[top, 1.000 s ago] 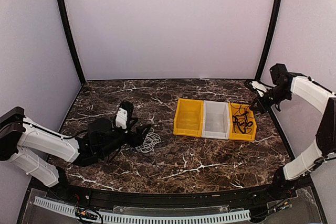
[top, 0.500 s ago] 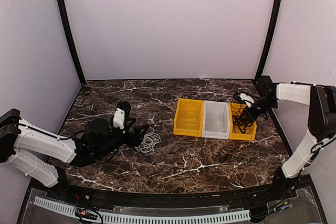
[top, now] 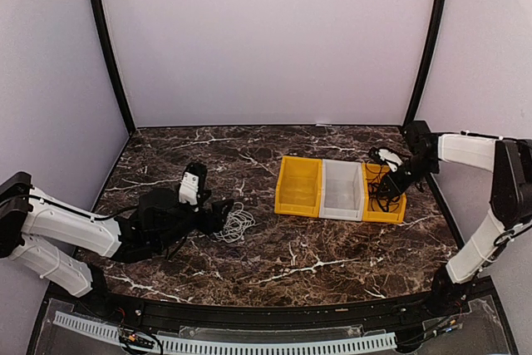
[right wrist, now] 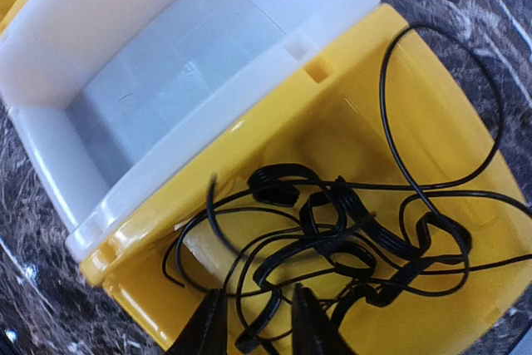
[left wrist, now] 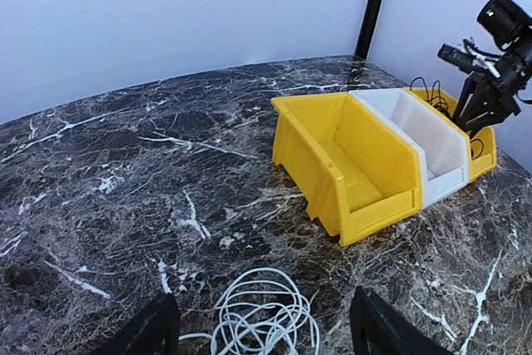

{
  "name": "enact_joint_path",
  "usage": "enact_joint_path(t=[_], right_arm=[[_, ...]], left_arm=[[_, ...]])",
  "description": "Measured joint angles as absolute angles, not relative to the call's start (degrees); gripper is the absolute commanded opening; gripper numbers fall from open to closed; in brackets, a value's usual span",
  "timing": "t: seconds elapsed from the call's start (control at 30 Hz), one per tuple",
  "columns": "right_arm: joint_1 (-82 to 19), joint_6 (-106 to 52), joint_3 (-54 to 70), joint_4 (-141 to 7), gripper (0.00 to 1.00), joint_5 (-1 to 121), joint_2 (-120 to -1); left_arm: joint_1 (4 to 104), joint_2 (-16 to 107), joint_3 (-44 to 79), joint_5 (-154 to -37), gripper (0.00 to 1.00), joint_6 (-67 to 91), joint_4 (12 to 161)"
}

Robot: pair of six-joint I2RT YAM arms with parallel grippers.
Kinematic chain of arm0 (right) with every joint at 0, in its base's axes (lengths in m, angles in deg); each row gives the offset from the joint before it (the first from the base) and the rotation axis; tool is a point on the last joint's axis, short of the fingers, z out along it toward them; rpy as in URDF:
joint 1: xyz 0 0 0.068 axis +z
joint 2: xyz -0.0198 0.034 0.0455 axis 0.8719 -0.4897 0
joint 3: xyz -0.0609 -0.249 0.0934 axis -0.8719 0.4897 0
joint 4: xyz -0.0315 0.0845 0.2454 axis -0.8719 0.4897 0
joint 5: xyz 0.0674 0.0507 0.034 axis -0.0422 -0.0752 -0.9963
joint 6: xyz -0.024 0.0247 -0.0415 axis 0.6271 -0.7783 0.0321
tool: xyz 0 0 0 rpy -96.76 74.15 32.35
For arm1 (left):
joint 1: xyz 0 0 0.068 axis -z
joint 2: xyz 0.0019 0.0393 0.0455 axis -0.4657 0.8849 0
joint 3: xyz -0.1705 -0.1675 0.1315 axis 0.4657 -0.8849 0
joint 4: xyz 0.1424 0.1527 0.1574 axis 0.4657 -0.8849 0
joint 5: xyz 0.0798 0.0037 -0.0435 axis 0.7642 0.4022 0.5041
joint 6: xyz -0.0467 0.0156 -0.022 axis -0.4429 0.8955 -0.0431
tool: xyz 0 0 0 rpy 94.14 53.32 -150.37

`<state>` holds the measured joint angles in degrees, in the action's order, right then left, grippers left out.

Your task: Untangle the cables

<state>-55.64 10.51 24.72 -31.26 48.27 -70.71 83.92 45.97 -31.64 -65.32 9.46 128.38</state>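
The right gripper (right wrist: pixel 256 309), tips slightly apart, has the black cable (right wrist: pixel 349 239) just ahead in the yellow bin (right wrist: pixel 432 106), and the left gripper (left wrist: pixel 262 318), spread wide, is held well above the white cable (left wrist: pixel 274 297); each should pinch 1 strand and lift slowly.

**Surface finishes**

table (left wrist: pixel 125 164): dark marble-look slab, polished, glossy.
yellow bins (left wrist: pixel 366 164) and white bin (right wrist: pixel 166 56): smooth moulded plastic, slight sheen.
black cable (right wrist: pixel 349 230): thin rubbery jacket, semi-gloss.
white cable (left wrist: pixel 262 313): smooth plastic jacket, matt.
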Motion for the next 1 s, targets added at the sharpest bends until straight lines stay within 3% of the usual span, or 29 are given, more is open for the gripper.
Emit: enact_joint_path(t=[0.13,0.4,0.57,0.83,1.0], right_arm=[[-55.6,10.6,24.7,-29.1,0.43,50.2,-63.6],[-55.0,10.6,16.3,-23.6,0.45,51.2,-60.4],[-50.4,9.9,9.5,-24.2,0.45,48.4,-65.3],[-34.7,8.5,-0.1,-27.3,0.42,42.1,-78.1],[-24.4,8.5,-4.3,-30.2,0.41,39.4,-85.4]], left_arm=[[83.9,46.0,-27.9,-62.4,0.8,6.5,120.8],[83.5,45.9,-19.4,-57.7,0.87,-1.2,105.1],[78.1,45.9,-16.2,-61.1,0.86,-6.7,96.0],[72.0,46.0,-16.2,-70.3,0.86,-8.0,88.4],[69.7,47.0,-16.2,-75.9,0.79,-7.6,85.7]])
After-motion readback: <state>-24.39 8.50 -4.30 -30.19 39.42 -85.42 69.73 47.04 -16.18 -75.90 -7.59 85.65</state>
